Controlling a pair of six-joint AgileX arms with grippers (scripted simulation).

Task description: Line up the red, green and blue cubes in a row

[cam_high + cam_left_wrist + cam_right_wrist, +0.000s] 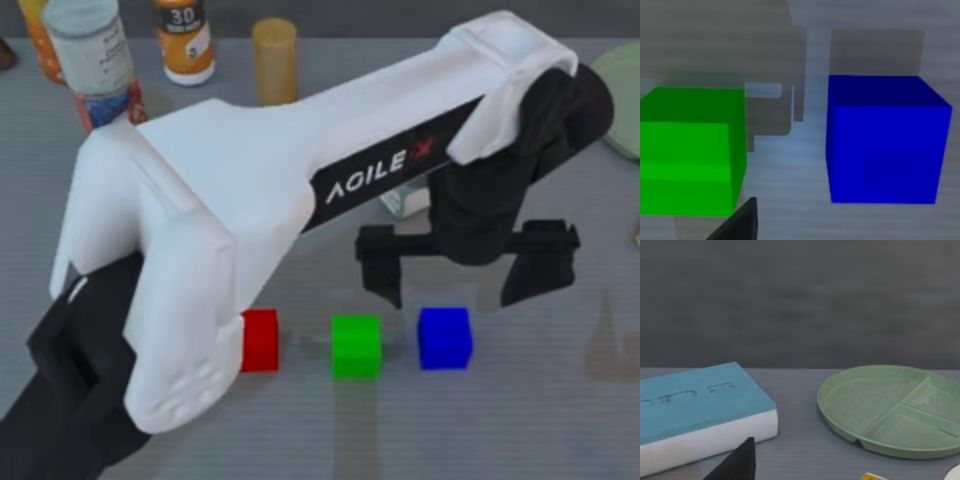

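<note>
On the grey table, the red cube (260, 340), the green cube (357, 345) and the blue cube (445, 338) stand in a straight left-to-right row with small gaps between them. My left arm reaches across from the lower left. Its gripper (455, 300) hangs open just behind and above the blue cube, holding nothing. Up close in the left wrist view, the green cube (687, 155) and the blue cube (885, 142) stand apart, with one dark fingertip (740, 222) at the edge. My right gripper (782, 475) is outside the top view and open, showing one fingertip (740, 460).
A jar (90, 60), an orange-labelled bottle (185, 40) and a tan cylinder (275, 60) line the back left. A green plate (625, 100) sits at the right edge. The right wrist view shows a light-blue book (695, 410) beside the divided green plate (895, 410).
</note>
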